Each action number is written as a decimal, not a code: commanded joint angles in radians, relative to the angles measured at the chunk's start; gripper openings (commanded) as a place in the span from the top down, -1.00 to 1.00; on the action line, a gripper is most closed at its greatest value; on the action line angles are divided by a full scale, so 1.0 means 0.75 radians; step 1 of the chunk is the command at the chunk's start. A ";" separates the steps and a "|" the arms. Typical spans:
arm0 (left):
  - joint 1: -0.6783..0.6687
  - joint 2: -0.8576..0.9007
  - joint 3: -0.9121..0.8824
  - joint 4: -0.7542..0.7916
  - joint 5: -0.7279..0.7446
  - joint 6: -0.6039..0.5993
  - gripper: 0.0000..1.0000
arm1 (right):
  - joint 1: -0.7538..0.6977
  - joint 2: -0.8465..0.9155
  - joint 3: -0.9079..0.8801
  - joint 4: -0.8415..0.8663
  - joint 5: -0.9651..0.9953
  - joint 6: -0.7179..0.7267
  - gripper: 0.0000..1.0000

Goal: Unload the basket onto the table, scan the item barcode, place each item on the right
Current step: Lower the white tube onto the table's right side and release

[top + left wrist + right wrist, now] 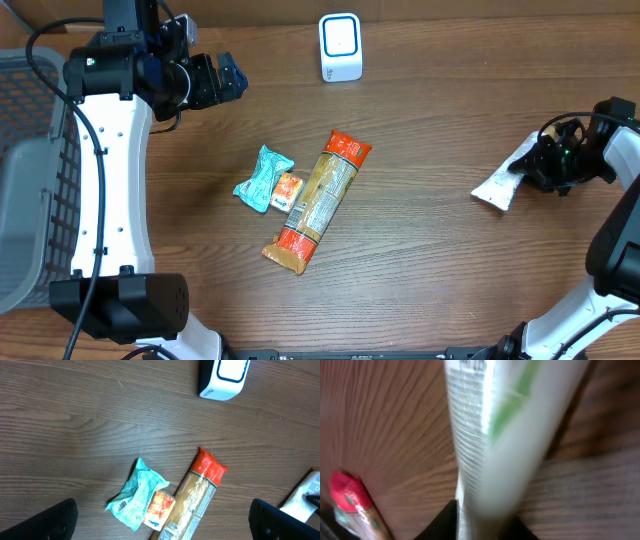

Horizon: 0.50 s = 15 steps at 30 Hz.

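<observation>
My left gripper hangs over the back left of the table with its jaws spread wide and nothing between them. In the left wrist view its two fingers sit at the bottom corners of the picture. Ahead of those jaws and between the fingers lie three packs:

- a teal packet, with a barcode showing at its lower end;
- a small orange packet touching the teal one;
- a long pasta pack with a red end, just beside the orange one.

Further out from the jaws and off to one side stands the white scanner, upright, well apart from the packs.

My right gripper is at the far right of the table, on the middle of the white packet. One end of the packet lies flat on the wood and points away from the jaws toward the middle of the table. In the right wrist view the packet fills the frame, blurred, with fine print and a green mark on it. It runs straight out from between the dark fingers at the bottom edge. The packet sits between the jaws, but the blur is too heavy for me to tell whether they are pinching it or standing a little off it. The pasta pack's red end shows well beyond the jaws, at the lower left of that view.
</observation>
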 commanded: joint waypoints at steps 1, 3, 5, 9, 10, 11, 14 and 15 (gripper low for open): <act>0.002 -0.001 0.022 0.002 0.014 -0.012 -1.00 | 0.007 -0.066 0.044 -0.044 -0.022 0.001 0.01; 0.002 -0.001 0.022 0.002 0.014 -0.012 -0.99 | 0.007 -0.066 0.081 -0.108 -0.022 -0.027 -0.12; 0.002 -0.001 0.022 0.002 0.014 -0.012 -1.00 | 0.007 -0.066 0.142 -0.201 -0.023 -0.067 -0.21; 0.002 -0.001 0.022 0.002 0.014 -0.012 -0.99 | 0.031 -0.066 0.342 -0.473 -0.030 -0.153 -0.20; 0.002 -0.001 0.022 0.002 0.014 -0.012 -1.00 | 0.046 -0.066 0.388 -0.525 -0.036 -0.160 -0.20; 0.002 -0.001 0.022 0.002 0.014 -0.012 -1.00 | 0.070 -0.066 0.436 -0.572 -0.051 -0.162 -0.21; 0.002 -0.001 0.022 0.002 0.014 -0.012 -0.99 | 0.193 -0.072 0.491 -0.587 -0.216 -0.176 -0.50; 0.002 -0.001 0.022 0.002 0.014 -0.012 -1.00 | 0.243 -0.071 0.487 -0.569 -0.256 -0.175 -0.64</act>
